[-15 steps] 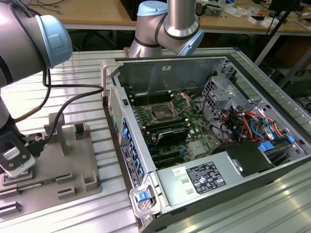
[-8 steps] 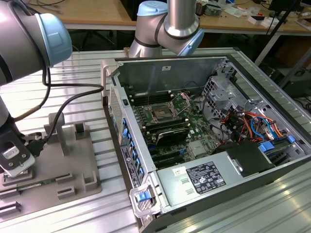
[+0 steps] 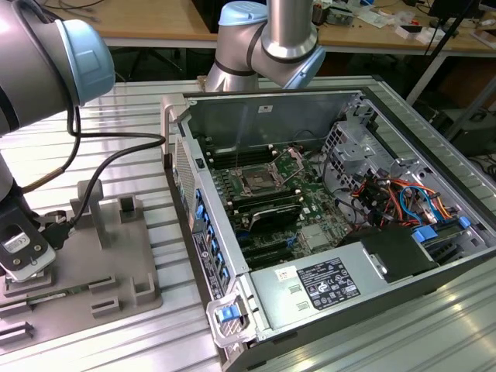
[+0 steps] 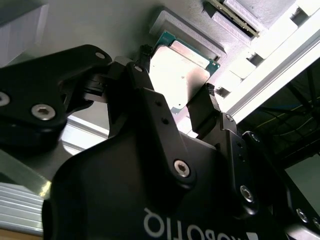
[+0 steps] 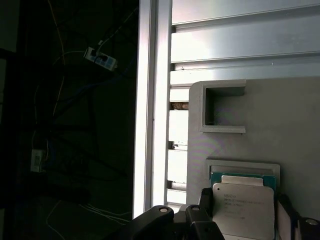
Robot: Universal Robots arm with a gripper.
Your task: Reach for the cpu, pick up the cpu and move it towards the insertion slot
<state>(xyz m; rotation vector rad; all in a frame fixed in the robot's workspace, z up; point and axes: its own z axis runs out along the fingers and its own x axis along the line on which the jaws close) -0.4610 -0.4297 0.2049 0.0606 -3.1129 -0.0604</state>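
The cpu (image 4: 177, 67), a thin square chip with a pale silvery top and green edges, lies in a recess of the grey tray (image 3: 116, 267) at the exterior view's left. My gripper (image 4: 175, 77) is down over it, one black finger against each of two opposite edges, shut on it. In the first wrist view the cpu (image 5: 243, 207) sits between the same fingers (image 5: 205, 197), still low against the tray. In the exterior view the gripper (image 3: 27, 271) is at the tray's left side. The insertion slot (image 3: 256, 184) lies in the green motherboard inside the open computer case.
The open computer case (image 3: 325, 108) stands at the exterior view's right, with cables, a drive cage and a power supply (image 3: 310, 291) inside. Raised posts (image 3: 97, 205) stand on the tray. The ribbed metal table's edge (image 5: 150, 110) runs close beside the tray.
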